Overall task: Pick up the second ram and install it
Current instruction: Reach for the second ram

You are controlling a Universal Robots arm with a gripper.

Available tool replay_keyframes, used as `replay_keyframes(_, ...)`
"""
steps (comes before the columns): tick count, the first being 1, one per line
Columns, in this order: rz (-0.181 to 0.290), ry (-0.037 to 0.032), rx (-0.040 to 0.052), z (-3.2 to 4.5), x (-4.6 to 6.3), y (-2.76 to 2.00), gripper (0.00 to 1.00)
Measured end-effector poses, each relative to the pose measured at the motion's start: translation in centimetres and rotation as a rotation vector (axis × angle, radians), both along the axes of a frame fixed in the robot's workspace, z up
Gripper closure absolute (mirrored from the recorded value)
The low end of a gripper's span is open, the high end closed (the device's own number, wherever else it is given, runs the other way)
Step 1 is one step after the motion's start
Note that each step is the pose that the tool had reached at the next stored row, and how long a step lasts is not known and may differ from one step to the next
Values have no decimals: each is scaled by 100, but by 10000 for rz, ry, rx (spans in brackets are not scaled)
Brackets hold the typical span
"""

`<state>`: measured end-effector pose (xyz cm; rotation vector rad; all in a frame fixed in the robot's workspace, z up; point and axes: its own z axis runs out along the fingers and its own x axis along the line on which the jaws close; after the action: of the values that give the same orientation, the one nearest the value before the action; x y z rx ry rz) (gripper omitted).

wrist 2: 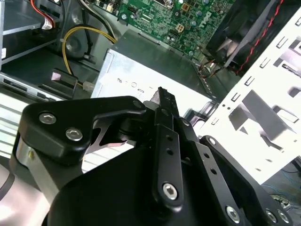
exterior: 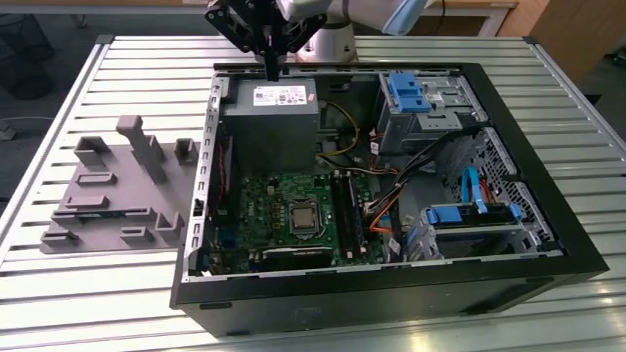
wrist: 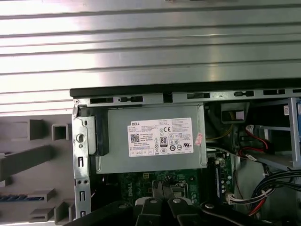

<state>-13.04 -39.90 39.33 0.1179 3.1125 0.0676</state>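
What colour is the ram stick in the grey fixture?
Blue-green; the ram stick shows best in the first wrist view.

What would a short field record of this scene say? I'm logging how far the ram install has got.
gripper: over the far edge of the power supply, fingers together, holding nothing
second ram: lying in the grey fixture, on the exterior view's left of the case
computer case: open, on the slatted table
progress: ram not yet picked up
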Motion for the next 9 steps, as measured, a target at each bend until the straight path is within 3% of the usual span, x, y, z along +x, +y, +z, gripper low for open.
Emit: replay_keyframes(9, 0, 1, 0, 0, -99, 0, 89)
